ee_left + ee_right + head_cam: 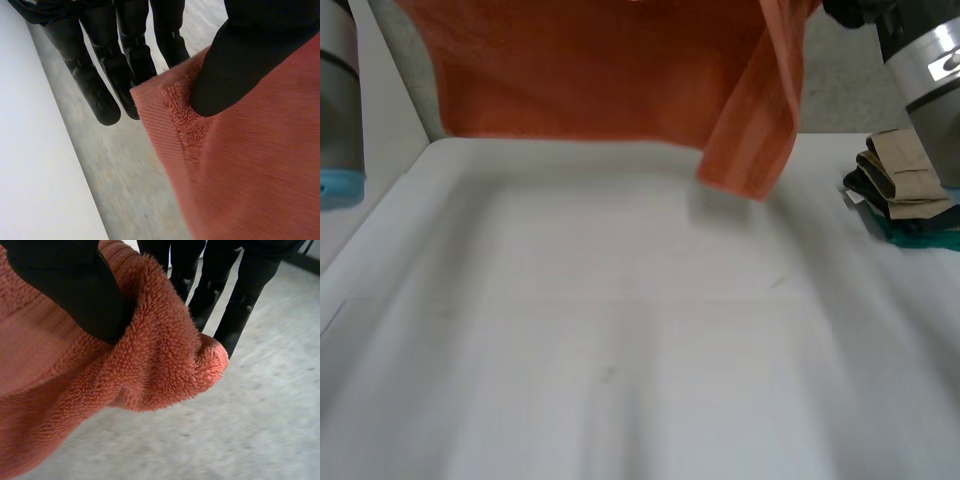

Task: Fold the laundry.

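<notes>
Above the far edge of the white table (620,350), an orange towel (600,70) hangs aloft
Left hand (245,60) pinches its corner between thumb and straight fingers; right hand (65,285) pinches a bunched part likewise

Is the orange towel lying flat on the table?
No, the orange towel hangs upright, lifted at the far edge of the white table.

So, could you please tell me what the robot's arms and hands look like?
The left arm is a grey cylinder ending in a light-blue cap; the right arm is shiny grey metal. The left hand and right hand are matte black, with slim segmented fingers and a broad smooth thumb, dark against the orange towel.
</notes>
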Robot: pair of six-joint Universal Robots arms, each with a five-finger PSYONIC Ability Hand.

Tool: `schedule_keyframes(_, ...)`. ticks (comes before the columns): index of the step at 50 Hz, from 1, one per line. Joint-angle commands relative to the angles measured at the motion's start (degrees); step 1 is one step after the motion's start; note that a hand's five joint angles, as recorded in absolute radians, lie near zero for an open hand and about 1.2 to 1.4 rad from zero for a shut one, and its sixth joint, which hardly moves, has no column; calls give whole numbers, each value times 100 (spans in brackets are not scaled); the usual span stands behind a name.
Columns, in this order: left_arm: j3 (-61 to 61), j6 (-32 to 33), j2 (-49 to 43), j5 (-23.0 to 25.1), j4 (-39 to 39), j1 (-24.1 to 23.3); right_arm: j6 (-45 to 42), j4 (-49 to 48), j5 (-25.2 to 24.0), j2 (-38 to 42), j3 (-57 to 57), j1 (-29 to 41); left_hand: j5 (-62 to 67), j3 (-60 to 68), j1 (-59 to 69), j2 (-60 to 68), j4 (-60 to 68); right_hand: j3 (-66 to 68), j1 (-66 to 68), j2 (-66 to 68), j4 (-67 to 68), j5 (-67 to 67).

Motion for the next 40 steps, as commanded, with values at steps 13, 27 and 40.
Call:
schedule_keyframes(13, -3225, 447, -422, 375, 256, 73, -2727, 2445, -2262, 764, 1973, -654, 1315, 1168, 1431, 1135, 1124, 1206, 1765, 1311, 1137, 1243)
schedule_keyframes(27, -3278, 430, 61, 392, 2, 117, -3410, 5145, -1419, 176, 1878, -663, 1315, 1168, 1431, 1135, 1124, -5675, -5116, -5570, -5744, -5637)
schedule_keyframes(40, -3164, 456, 333, 436, -332, 161, -99, 6120, 591, -870, 1500, -760, 1315, 1168, 1431, 1135, 1124, -5794, -5235, -5689, -5863, -5757)
